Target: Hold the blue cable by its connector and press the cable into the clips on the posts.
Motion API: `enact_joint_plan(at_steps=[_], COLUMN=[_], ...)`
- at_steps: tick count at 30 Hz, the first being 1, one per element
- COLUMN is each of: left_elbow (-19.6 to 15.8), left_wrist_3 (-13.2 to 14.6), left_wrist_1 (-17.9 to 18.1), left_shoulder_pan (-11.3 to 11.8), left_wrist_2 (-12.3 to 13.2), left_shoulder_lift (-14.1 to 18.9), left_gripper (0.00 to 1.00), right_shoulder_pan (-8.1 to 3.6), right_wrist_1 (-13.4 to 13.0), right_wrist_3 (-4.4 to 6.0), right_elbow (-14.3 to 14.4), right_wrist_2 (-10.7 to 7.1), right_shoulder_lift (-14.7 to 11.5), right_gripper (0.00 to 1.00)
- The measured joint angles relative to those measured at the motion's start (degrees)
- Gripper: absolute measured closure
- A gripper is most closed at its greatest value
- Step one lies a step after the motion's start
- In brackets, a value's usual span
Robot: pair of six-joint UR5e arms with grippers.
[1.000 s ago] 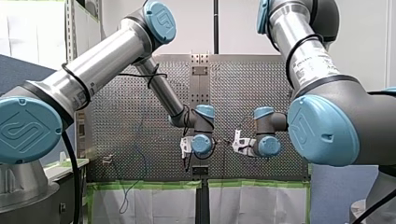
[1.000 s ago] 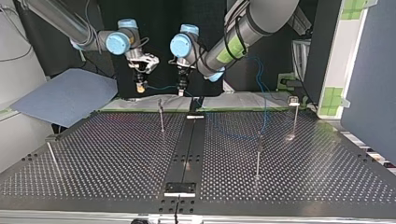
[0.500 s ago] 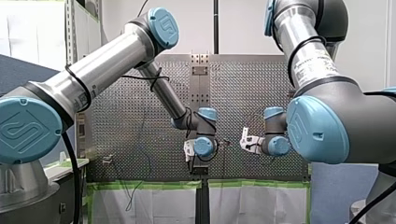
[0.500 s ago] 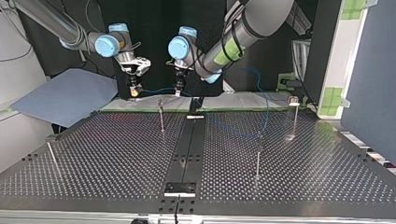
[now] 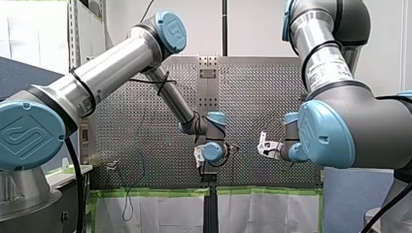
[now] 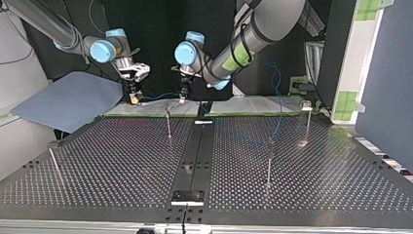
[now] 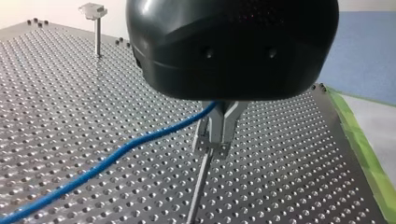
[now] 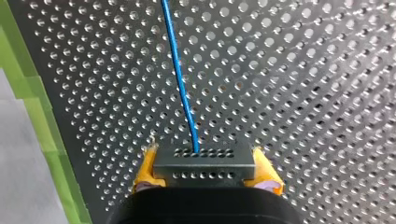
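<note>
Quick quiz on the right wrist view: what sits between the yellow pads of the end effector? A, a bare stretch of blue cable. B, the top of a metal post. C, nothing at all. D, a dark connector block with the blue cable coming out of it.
D: the dark connector sits between the yellow pads of my right end effector, and the blue cable runs out of it over the perforated table.

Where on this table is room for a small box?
Bare: the table, near side, between the top view's leftmost post and the centre rail. Crowded: far edge, where my right gripper and left gripper hold the blue cable.
</note>
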Motion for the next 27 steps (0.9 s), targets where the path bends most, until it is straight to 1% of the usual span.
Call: enact_joint_plan(at_steps=[3,5,10,14,16,20,24,27], left_elbow=[1.22,2.12,2.96,3.05,3.07,3.06,3.4,4.57], left_wrist_3=[-0.14,-0.22,-0.2,-0.04,0.01,0.06,0.01,-0.01], left_wrist_1=[-0.32,-0.51,-0.65,-0.45,-0.23,0.21,0.21,-0.73], left_shoulder_pan=[-0.28,-0.5,-0.71,-0.8,-0.84,-0.88,-0.79,-0.75], left_wrist_2=[0.12,0.0,-0.6,-1.81,-2.0,-1.64,-1.25,-1.24], left_shoulder_lift=[-0.42,-0.53,-0.57,-0.67,-0.72,-0.8,-1.12,-2.3], left_gripper=[1.0,1.0,1.0,1.0,1.0,1.0,1.0,1.0], right_shoulder_pan=[0.01,-0.03,-0.14,-0.31,-0.33,-0.38,-0.74,-1.31], right_wrist_1=[0.01,0.02,0.2,0.3,0.4,0.64,0.77,0.88], right_wrist_3=[-0.61,-0.81,-0.65,0.33,0.84,1.99,2.63,3.04], right_elbow=[-0.69,-1.04,-1.94,-2.92,-3.46,-4.53,-5.26,-5.75], right_wrist_2=[-0.38,-0.48,-0.72,-1.11,-1.42,-1.83,-2.0,-2.1], right_shoulder_lift=[1.17,1.53,1.75,1.77,1.8,1.85,1.86,1.87], right_gripper=[1.0,1.0,1.0,1.0,1.0,1.0,1.0,1.0])
